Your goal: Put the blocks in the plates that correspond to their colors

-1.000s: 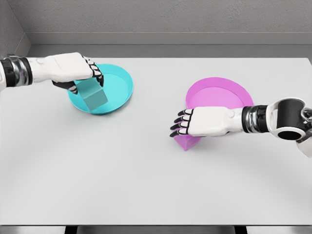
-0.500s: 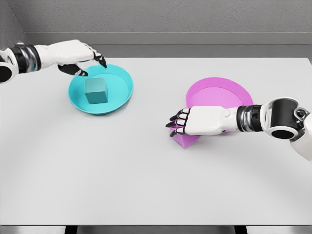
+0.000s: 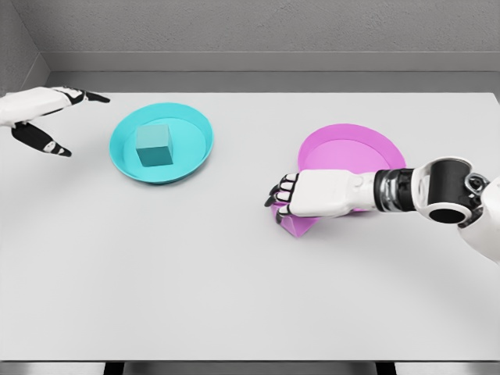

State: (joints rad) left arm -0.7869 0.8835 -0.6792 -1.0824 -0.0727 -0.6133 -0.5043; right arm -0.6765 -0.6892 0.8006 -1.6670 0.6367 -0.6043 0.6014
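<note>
The pink block (image 3: pixel 295 225) is mostly hidden beneath the right hand (image 3: pixel 308 195); the grip cannot be judged.

The left hand (image 3: pixel 39 109) is cut off at the frame's left edge.

We see two plates on the table (image 3: pixel 234 297), both in the far half. The left plate (image 3: pixel 195 152) holds a block (image 3: pixel 154 146) sitting inside it, slightly left of its centre. The left hand (image 3: pixel 35 113) is at the picture's left edge, well apart from that plate, which lies to the hand's right. The right plate (image 3: pixel 351 148) lies behind the right hand (image 3: pixel 312 195) and partly under its forearm. A second block (image 3: pixel 295 225) sits on the table directly under the right hand's fingers (image 3: pixel 280 199), just at the near-left rim of the right plate, outside it. The two plates are well apart, side by side.
</note>
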